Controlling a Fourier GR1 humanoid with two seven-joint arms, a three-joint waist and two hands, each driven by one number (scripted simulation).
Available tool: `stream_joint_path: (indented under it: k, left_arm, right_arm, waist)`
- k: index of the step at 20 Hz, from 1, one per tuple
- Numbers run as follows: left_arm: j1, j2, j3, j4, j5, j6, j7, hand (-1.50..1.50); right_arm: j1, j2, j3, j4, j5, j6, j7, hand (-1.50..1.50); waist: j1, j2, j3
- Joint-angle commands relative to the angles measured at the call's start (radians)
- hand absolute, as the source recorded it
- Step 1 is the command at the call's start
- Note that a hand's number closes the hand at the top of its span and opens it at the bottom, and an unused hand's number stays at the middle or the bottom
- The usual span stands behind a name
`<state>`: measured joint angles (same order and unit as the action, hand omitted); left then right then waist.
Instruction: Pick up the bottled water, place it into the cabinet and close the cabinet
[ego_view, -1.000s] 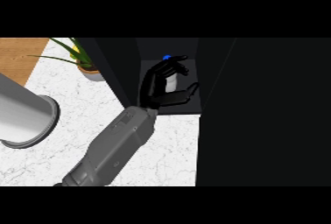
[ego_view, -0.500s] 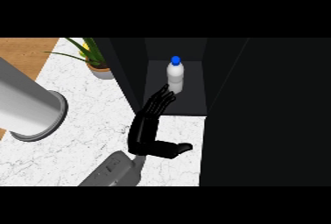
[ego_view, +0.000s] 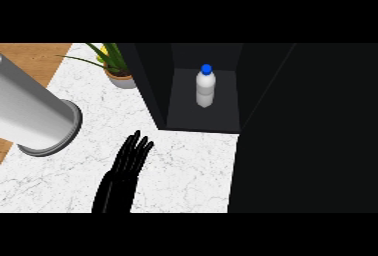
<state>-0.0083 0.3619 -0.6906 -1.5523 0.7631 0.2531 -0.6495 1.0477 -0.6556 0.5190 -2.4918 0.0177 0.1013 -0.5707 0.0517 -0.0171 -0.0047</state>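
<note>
The bottle (ego_view: 207, 89) stands upright inside the open cabinet (ego_view: 199, 119), far and right of the left hand (ego_view: 122, 172), whose fingers lie straight and pressed together, holding nothing. The bottle looks light, smooth and easily tipped. Its middle seems the best place to take hold.

No legible text, labels or signs

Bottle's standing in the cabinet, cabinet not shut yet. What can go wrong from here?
1. The bottled water stands upright in the cabinet; a hard shut may topple it.
2. The left hand, open, is left of the opening, and the dark panel at right looks like the door; reaching across could clip the bottle.
3. The potted plant stands beside the cabinet's left wall; a wide reach may brush it.
</note>
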Motion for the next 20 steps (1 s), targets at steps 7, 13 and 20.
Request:
stream_joint_path:
  k: [7,13,20]
  left_arm:
    - [0.211,0.246,0.1,-0.154,0.036,-0.153,-0.111,-1.5]
    - [0.362,0.387,0.166,-0.192,0.076,-0.294,-0.198,-1.5]
    - [0.404,0.466,0.212,-0.165,0.096,-0.422,-0.242,-1.5]
  right_arm:
    - [-0.169,-0.163,0.054,-0.191,0.192,0.046,0.14,1.5]
    - [-0.239,-0.126,0.199,-0.199,0.147,0.003,0.26,1.5]
    - [-0.453,-0.094,0.254,-0.132,0.068,0.022,0.422,1.5]
  waist:
    - [0.023,0.008,-0.005]
    - [0.032,0.011,-0.007]
    - [0.081,0.034,-0.009]
